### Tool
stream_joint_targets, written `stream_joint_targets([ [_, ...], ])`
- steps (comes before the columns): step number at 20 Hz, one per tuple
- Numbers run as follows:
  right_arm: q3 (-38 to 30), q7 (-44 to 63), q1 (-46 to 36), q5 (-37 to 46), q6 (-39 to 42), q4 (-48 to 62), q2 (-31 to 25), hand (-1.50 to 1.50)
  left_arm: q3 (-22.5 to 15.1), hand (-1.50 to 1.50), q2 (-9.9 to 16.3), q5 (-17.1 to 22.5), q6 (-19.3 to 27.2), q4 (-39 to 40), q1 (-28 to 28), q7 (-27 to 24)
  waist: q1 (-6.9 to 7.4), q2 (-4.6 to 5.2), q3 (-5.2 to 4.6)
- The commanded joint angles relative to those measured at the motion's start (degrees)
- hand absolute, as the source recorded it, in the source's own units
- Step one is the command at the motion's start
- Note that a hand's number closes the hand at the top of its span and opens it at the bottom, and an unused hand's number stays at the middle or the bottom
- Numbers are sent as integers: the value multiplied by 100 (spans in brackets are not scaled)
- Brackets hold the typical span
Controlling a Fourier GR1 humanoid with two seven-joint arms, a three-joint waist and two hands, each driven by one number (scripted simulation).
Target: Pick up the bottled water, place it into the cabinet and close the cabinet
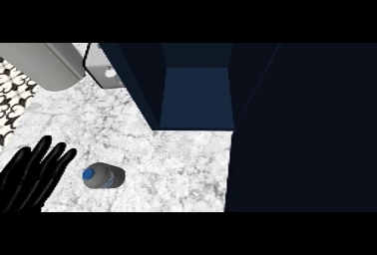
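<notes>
Left hand (33,172) at lower left of the head view, fingers straight and spread, pointing up and away, grasping nothing; at rest near the edge. Right hand nowhere in view.

Just right of the fingertips, apart from them: bottle (102,176), lying on its side on the marble counter (177,159), seen almost from above. Blue cap at the left of the grey-blue round body. Untouched, not yet lifted.

Probable handling: a stiff, smooth-walled cylinder, likely slippery; moderately heavy if full, and prone to rolling because of its sideways position. Best hold judged to be around the body below the cap, fingers on one side and thumb on the other; the cap itself too narrow for a sure wrap. Level of water inside not discernible.

Further out, upper centre: cabinet (195,97), dark blue, standing open, interior shelf visible and bare of contents in the part shown. Large dark panel (302,129) filling the right side of the view, presumably the open door, to be swung shut as the last step.

Upper left: grey rounded appliance (44,64) and a pale box (104,69) beside it, both well apart from the bottle. Patterned black-and-white surface (15,94) along the far left edge.
</notes>
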Motion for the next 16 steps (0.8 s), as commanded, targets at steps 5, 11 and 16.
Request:
stream_joint_targets([
  [5,239,1110,244,-278,-58,-1275,-133,-150,-32,-150,104,669,166,-1575,965,957,42,-8,3],
  [11,818,1317,233,361,-402,-1411,90,-150,-64,-150,89,509,449,-1643,712,1228,13,-13,4],
  [16,1062,1754,49,446,-562,-1781,87,-150,-57,-150,161,428,450,-1559,686,1320,7,-14,1],
])
